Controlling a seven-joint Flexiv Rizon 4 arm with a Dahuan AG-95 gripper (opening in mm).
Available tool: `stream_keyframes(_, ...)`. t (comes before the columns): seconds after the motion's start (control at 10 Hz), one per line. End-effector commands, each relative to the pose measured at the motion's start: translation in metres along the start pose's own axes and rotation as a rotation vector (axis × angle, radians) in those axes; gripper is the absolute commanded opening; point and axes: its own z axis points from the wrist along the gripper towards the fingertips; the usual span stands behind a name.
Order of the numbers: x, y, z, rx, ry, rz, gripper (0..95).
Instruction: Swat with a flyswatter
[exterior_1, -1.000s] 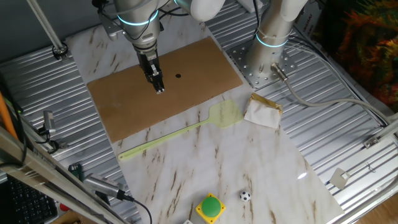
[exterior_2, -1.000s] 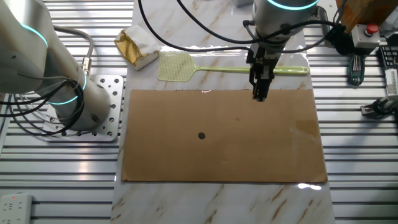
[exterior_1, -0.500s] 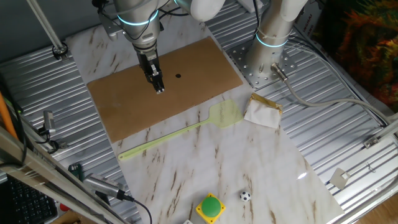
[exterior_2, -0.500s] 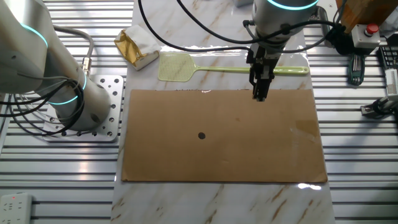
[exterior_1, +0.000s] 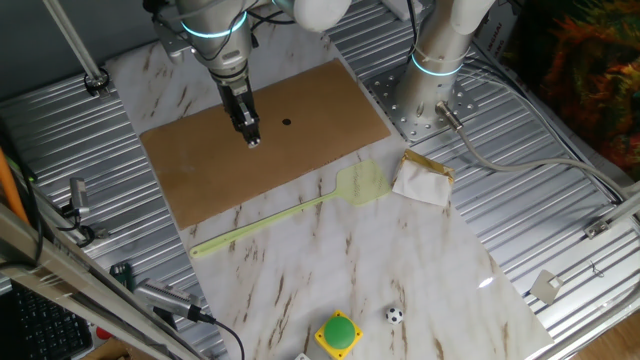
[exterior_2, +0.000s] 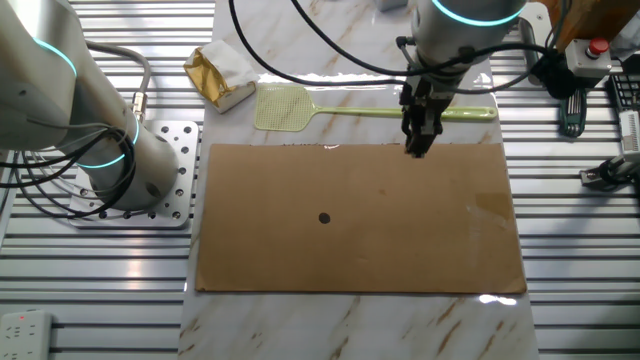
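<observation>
The pale yellow-green flyswatter (exterior_1: 290, 213) lies flat on the marble table just past the long edge of the brown board (exterior_1: 320, 105), its mesh head (exterior_1: 362, 183) toward the paper packet. It also shows in the other fixed view (exterior_2: 370, 112). My gripper (exterior_1: 252, 138) points down over the board, its fingers close together and holding nothing. In the other fixed view the gripper (exterior_2: 418, 150) hangs at the board's (exterior_2: 350, 255) edge, right beside the swatter's handle, not touching it. A small black dot (exterior_1: 287, 123) marks the board.
A crumpled white-and-tan paper packet (exterior_1: 423, 178) lies next to the swatter's head. A second robot arm's base (exterior_1: 435, 60) stands on a metal plate beside the board. A green button (exterior_1: 339, 332) and a small ball (exterior_1: 394, 315) sit near the table's front edge.
My gripper has barely moved over the board. The flyswatter has not moved.
</observation>
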Motion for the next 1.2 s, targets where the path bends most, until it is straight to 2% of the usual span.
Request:
stream_keyframes(0.1,0.0016,0.0002,-0.0008,-0.001,-0.001,0.001,0.0)
stream_keyframes(1.2,0.0028,0.0012,-0.0036,0.004,-0.002,0.004,0.0)
